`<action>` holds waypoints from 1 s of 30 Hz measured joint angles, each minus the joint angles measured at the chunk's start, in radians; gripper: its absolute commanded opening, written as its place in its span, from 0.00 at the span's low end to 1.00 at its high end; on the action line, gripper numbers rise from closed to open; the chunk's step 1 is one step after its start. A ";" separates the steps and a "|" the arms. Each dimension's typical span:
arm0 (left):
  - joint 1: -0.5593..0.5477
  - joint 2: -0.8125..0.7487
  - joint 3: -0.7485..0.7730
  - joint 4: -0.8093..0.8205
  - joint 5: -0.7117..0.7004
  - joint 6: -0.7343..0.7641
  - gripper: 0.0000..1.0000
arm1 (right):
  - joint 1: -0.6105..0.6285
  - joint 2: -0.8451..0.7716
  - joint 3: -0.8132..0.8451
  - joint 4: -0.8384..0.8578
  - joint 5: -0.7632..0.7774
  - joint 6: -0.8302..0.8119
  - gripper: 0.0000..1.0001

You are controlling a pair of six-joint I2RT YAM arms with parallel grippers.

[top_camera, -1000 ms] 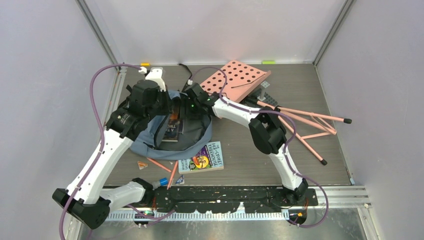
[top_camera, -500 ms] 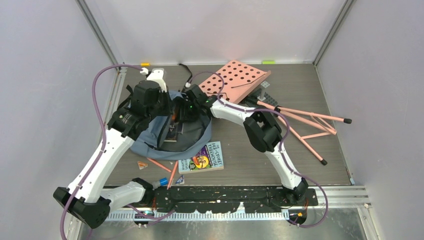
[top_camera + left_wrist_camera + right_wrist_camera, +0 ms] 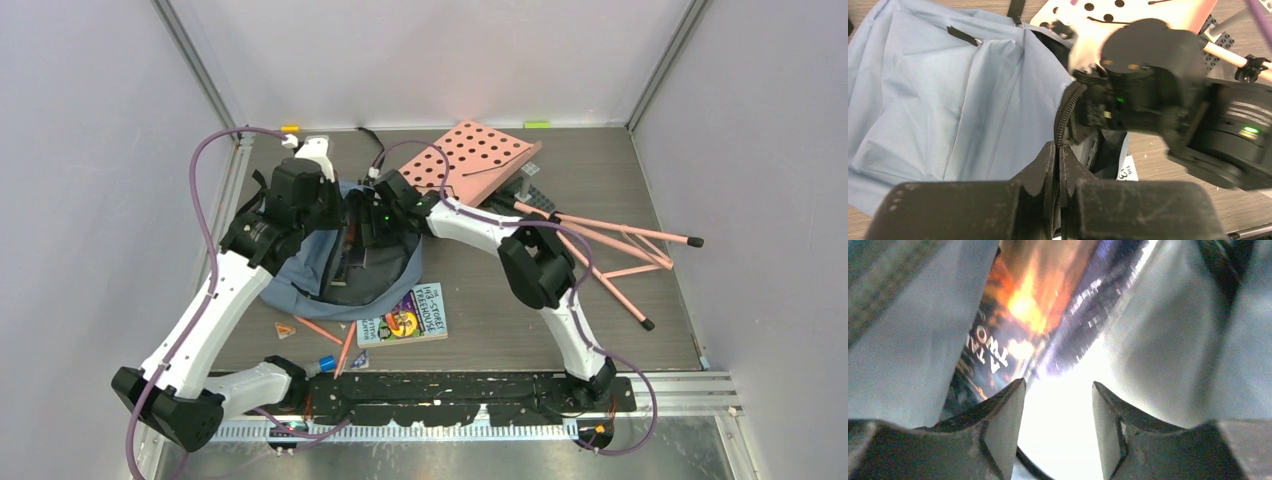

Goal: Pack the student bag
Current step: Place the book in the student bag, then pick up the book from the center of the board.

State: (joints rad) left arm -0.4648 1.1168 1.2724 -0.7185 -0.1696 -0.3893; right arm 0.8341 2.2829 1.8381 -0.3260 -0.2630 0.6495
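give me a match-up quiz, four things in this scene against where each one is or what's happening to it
1 soft dusty-blue fabric backpack
2 pink perforated board
3 colourful purple-and-green paperback
4 dark book with fiery orange cover

a far side of the table
b inside the backpack
c flat on the table at the backpack's near edge
d zipper edge pinched by the left end effector

Pairs: 1-d, 2-a, 3-c, 4-b

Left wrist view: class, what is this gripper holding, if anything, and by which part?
The left gripper holds the student bag, pinched shut on the black zipper edging at its opening.
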 measured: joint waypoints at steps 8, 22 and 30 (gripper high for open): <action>0.023 0.011 -0.021 0.013 -0.004 -0.001 0.00 | -0.023 -0.348 -0.194 -0.120 0.074 -0.168 0.78; 0.034 0.067 -0.087 0.035 0.159 -0.001 0.87 | -0.026 -0.851 -0.702 -0.224 0.166 -0.163 0.79; -0.102 -0.145 -0.301 0.028 0.219 -0.077 0.85 | -0.016 -0.944 -0.930 -0.167 0.163 0.005 0.79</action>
State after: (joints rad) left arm -0.5667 0.9714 0.9718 -0.6903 0.0498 -0.4660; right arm 0.8177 1.3392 0.9077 -0.4931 -0.1001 0.6548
